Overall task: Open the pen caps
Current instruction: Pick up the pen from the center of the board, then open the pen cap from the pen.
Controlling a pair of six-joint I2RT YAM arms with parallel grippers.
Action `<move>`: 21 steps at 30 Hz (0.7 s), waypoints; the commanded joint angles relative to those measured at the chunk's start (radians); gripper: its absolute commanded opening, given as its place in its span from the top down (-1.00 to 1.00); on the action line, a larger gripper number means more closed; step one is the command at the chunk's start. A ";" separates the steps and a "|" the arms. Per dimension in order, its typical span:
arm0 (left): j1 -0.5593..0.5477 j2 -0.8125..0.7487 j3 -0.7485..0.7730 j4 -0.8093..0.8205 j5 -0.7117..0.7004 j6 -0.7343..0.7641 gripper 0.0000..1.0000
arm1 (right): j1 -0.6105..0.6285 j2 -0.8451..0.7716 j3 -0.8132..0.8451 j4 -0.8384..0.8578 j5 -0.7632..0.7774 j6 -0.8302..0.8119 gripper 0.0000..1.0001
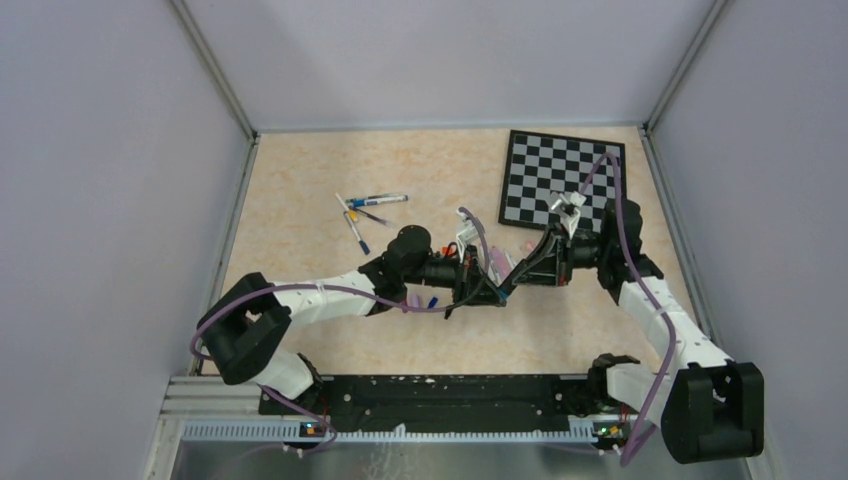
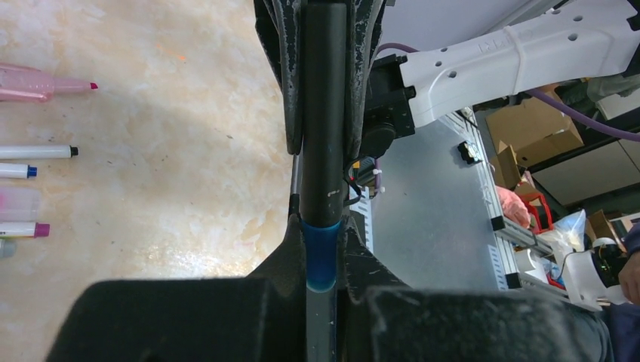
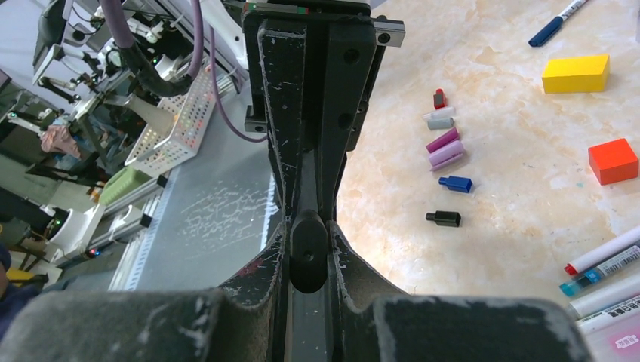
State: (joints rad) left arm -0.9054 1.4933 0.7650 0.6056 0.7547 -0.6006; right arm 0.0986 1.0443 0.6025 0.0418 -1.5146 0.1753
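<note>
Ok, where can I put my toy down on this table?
Bare table lies at the far edge, between the loose pens and the checkerboard, and in front of the black rail. The middle is crowded with more pens and caps.

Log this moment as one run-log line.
left gripper: shut on pen | right gripper: opening, letting go of same pen | pen: held by left

tabletop (image 2: pixel 189 113): smooth marble-look stuff, beige, bit of a sheen
pen (image 2: pixel 323 113): dark smooth plastic barrel, and the blue bit looks glossy
right gripper fingers (image 3: pixel 343 256): matt black plastic, pretty scuffed, whitish scratches all over
pen caps (image 3: pixel 445 151): lil smooth plastic bits
plate (image 3: pixel 219 219): bare grey metal, scratched up
checkerboard (image 1: pixel 560 180): flat matt print
</note>
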 commanded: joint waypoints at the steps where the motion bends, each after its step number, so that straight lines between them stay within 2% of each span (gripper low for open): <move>1: -0.003 -0.017 0.034 -0.013 0.035 0.050 1.00 | 0.008 0.000 0.017 0.013 0.041 -0.025 0.76; 3: -0.003 -0.033 0.037 -0.085 0.025 0.094 1.00 | 0.008 0.011 0.047 -0.070 0.050 -0.074 0.28; 4: -0.003 -0.042 0.042 -0.128 0.020 0.118 1.00 | 0.006 0.020 0.069 -0.138 0.059 -0.118 0.12; 7: -0.003 -0.070 0.058 -0.247 -0.008 0.191 1.00 | 0.008 0.058 0.164 -0.397 0.114 -0.349 -0.11; 10: 0.000 -0.089 0.080 -0.331 -0.027 0.244 1.00 | 0.014 0.114 0.260 -0.631 0.167 -0.526 -0.13; 14: 0.002 -0.096 0.096 -0.370 -0.028 0.259 1.00 | 0.085 0.175 0.354 -0.818 0.266 -0.699 -0.10; 21: 0.004 -0.094 0.106 -0.398 -0.021 0.280 1.00 | 0.163 0.200 0.382 -0.921 0.315 -0.810 -0.09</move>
State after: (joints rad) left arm -0.9047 1.4330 0.8295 0.2188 0.7265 -0.3626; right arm 0.2340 1.2385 0.9409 -0.7670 -1.2449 -0.5011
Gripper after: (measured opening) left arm 0.129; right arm 0.550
